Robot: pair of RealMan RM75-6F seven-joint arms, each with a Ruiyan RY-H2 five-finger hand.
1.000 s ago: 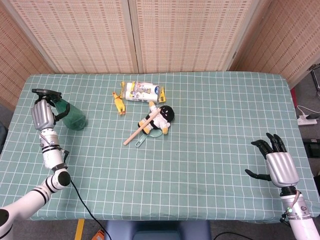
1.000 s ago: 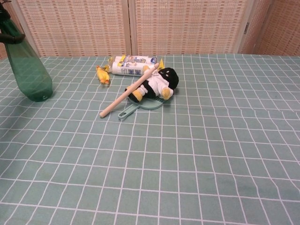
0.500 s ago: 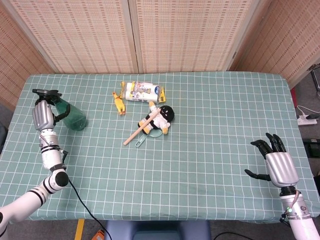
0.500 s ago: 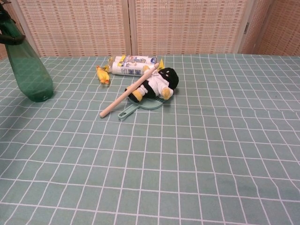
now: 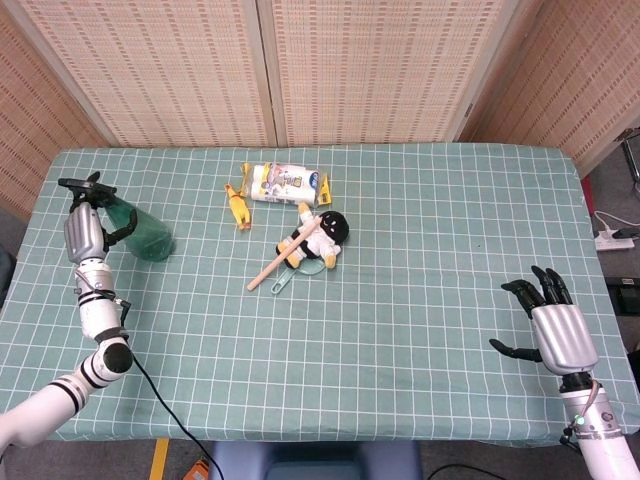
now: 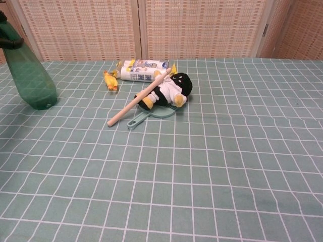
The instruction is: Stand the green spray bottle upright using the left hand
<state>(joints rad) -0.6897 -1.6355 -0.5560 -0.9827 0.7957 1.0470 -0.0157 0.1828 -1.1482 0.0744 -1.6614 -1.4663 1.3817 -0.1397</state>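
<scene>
The green spray bottle stands on its base near the table's left edge, leaning slightly left in the chest view. Its black spray head is cut off at that frame's corner. My left hand is at the bottle's neck and head and grips it there, with the dark fingers around the top. The chest view shows only part of this hand. My right hand hovers at the table's front right corner with its fingers spread, holding nothing.
In the middle of the green checked tablecloth lie a black-and-white plush toy, a wooden stick, a light green tool, a white packet and a yellow toy.
My left hand has shifted slightly left, taking the bottle's top with it. The bottle's base stays in place. The right hand has not moved.
</scene>
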